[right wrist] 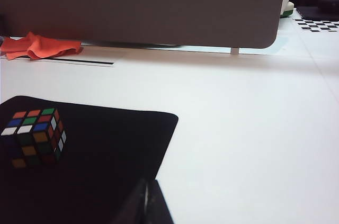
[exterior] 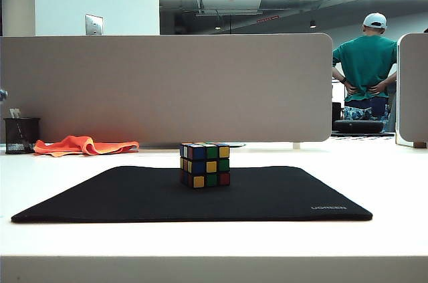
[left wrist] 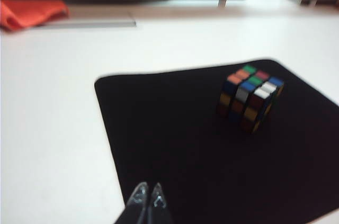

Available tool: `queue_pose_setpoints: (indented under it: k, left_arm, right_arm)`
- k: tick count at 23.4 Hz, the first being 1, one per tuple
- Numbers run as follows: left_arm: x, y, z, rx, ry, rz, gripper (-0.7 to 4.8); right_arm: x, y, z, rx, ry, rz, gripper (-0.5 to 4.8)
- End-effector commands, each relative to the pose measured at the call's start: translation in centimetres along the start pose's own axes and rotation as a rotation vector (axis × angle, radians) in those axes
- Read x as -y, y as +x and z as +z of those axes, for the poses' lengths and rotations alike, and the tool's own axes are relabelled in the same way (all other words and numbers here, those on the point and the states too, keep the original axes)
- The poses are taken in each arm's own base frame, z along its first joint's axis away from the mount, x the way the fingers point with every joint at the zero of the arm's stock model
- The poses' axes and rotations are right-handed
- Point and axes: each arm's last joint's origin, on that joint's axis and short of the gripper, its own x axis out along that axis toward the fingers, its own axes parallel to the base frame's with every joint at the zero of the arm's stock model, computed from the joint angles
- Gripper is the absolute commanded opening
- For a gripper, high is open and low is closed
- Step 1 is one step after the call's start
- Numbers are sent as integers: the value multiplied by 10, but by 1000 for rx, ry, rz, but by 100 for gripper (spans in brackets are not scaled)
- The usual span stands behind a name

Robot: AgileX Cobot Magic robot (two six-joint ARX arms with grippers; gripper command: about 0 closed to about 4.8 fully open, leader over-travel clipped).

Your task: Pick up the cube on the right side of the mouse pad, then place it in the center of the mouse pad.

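The cube (exterior: 204, 164), black-framed with blue, yellow, green and red stickers, stands alone on the middle of the black mouse pad (exterior: 120, 196). Only the tip of my left gripper shows in the exterior view, at the left edge. In the left wrist view the cube (left wrist: 249, 97) rests on the mouse pad (left wrist: 175, 144), well ahead of my left gripper (left wrist: 148, 188), whose tips lie together with nothing between them, near the pad's edge. In the right wrist view the cube (right wrist: 34, 136) sits on the mouse pad (right wrist: 106, 150), off to the side of my right gripper (right wrist: 146, 184), which is shut and empty.
An orange cloth (exterior: 83, 144) lies at the back left by a black mesh pen holder (exterior: 21, 135). A grey divider panel (exterior: 167, 85) runs along the table's far edge. A person in a green shirt (exterior: 366, 62) stands behind it at the right.
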Motion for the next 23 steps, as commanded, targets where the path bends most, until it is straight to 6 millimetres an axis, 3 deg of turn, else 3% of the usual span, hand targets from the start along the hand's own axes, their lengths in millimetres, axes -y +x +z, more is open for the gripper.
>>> queue_pose_setpoints:
  k: [1, 9, 12, 23]
  left_arm:
    - [0, -4, -6, 11, -1, 0, -4]
    - [1, -13, -1, 70, 9, -5, -3]
    - [2, -16, -6, 40, 7, -5, -3]
    - [1, -24, -14, -13, 2, 41, -3]
  right_arm:
    - [1, -6, -5, 7, -21, -1, 22]
    - [4, -17, -23, -58, -32, -4, 21]
    - [4, -18, -25, -75, -34, -4, -3]
    - [4, -19, -27, -99, -39, -3, -1]
